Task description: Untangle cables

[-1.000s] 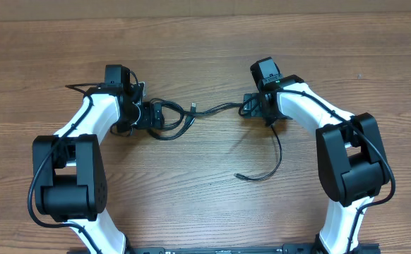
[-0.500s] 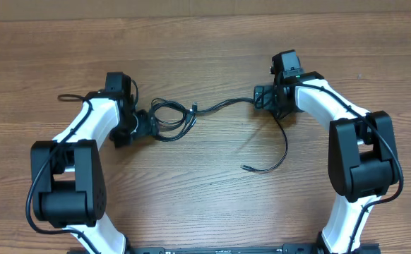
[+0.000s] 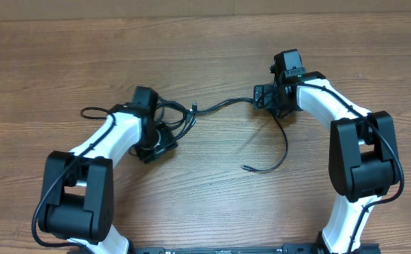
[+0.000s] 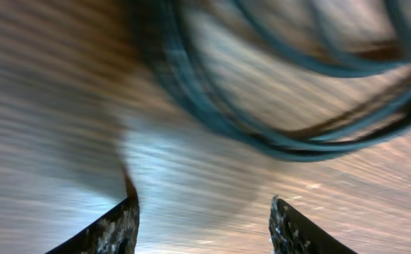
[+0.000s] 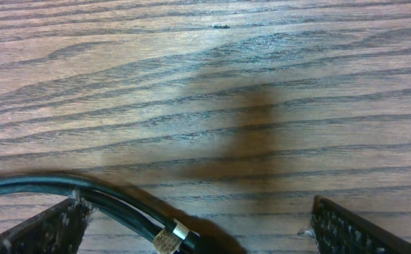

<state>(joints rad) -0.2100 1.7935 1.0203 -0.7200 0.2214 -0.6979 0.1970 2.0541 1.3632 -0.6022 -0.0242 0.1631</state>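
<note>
Cables (image 3: pixel 219 107) tangled on table (image 3: pixel 205 212); left gripper (image 4: pixel 202 226) jaws apart, empty, loops just ahead; right gripper (image 5: pixel 198 212) jaws spread wide, astride one cable.

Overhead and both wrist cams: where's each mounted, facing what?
Overhead: above the table, facing straight down; both arms, cables.
Left wrist: on left arm, facing down at blurred cable loops; left fingers at bottom.
Right wrist: on right arm, facing down at wood; right fingers in the corners.
Shared: all three show cables.
</note>
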